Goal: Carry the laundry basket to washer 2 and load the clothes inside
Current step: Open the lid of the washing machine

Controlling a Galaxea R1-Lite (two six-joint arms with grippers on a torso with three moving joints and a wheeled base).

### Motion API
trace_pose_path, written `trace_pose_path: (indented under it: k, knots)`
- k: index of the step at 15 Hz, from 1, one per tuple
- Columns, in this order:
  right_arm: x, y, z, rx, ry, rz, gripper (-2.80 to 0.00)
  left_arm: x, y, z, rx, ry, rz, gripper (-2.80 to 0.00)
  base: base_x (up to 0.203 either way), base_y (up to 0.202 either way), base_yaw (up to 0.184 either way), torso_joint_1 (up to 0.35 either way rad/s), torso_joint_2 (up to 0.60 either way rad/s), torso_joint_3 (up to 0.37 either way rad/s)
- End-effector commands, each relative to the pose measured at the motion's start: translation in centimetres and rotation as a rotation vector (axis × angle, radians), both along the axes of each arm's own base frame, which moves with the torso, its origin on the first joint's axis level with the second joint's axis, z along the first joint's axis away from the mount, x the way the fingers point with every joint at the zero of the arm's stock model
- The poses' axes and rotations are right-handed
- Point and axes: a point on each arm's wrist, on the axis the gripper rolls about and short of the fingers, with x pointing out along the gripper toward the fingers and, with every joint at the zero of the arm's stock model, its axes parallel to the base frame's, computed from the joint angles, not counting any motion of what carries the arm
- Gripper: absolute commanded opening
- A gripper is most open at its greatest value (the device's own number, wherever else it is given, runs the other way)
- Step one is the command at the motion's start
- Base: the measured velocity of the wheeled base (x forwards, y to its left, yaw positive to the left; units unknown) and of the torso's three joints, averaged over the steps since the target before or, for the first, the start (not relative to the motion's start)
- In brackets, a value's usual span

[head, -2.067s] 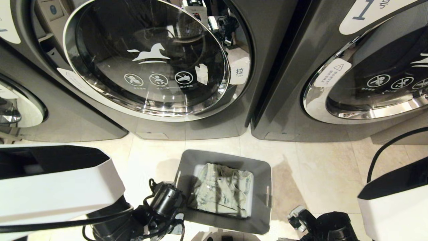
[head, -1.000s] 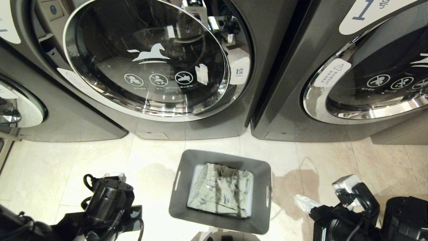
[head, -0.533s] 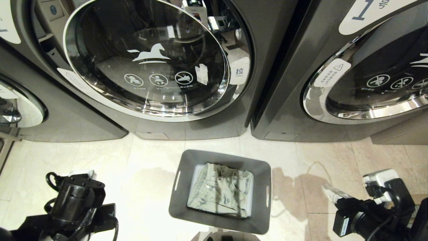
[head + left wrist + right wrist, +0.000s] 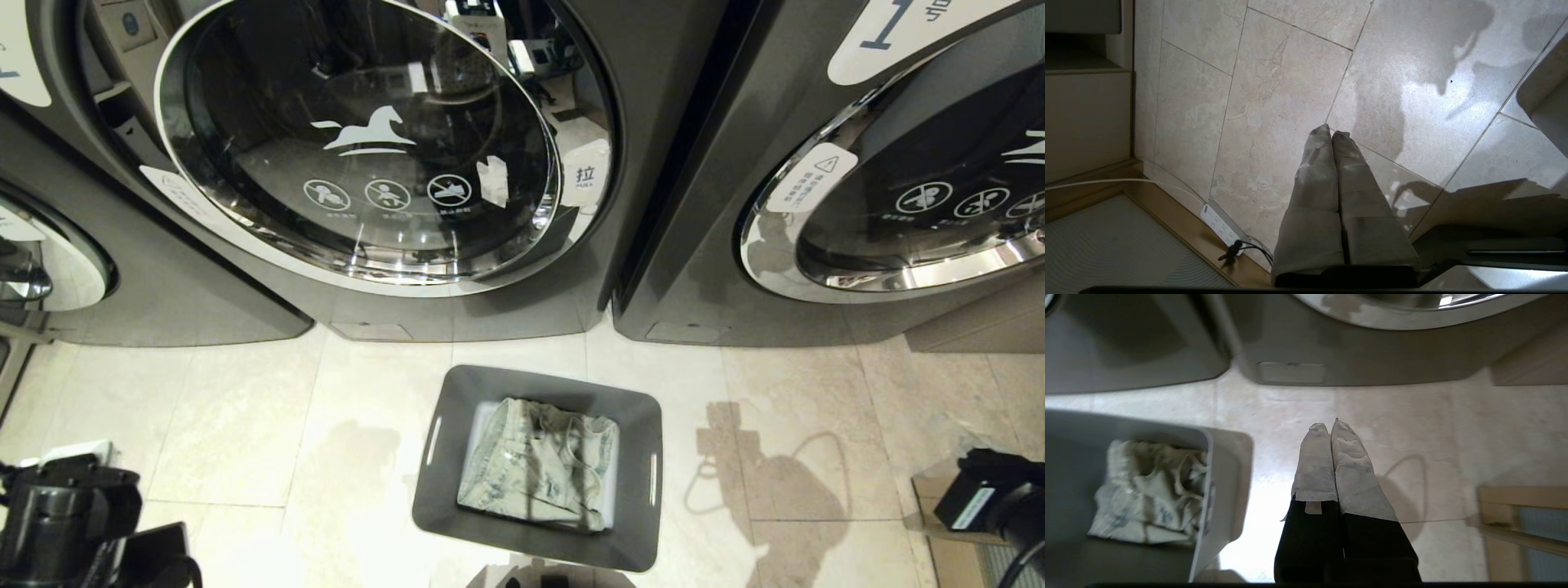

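Now our basket (image 4: pixel 637 457) sits on the floor just before washer 2 (image 4: pixel 653 122), the jeans (image 4: pixel 539 469) crumpled inside. Both grippers, left (image 4: pixel 1331 136) and right (image 4: pixel 1327 428), are pinched closed, empty. Soft, probably light denim; we'd pinch a raised fold.

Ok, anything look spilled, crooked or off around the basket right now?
Nothing stands out. The laundry basket sits upright on the floor before the washer, slightly turned, with the clothes fully inside.
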Motion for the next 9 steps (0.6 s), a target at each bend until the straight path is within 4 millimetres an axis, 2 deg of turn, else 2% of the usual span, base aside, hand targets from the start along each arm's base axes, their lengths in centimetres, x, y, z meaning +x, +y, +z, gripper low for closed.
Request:
trace_pose_path:
  k: [1,4,9]
  knots:
    - [-3.2,-1.6,0.5,0.014,-0.084,-0.069,-2.8,-2.5,0.8,1.6,-0.019,-0.115,0.026,-2.8,0.0,0.0,0.0,0.0,0.0,0.0]
    - [-7.0,-2.8,-0.3,-0.01,-0.08,-0.154,-2.8,-5.7,1.6,2.1,-0.025,-0.153,0.052,-2.8,0.0,0.0,0.0,0.0,0.0,0.0]
    - [-10.1,-3.0,-2.8,-0.157,0.031,-0.075,-2.8,-9.9,2.3,0.1,0.005,-0.181,0.033,-2.8,0.0,0.0,0.0,0.0,0.0,0.0]
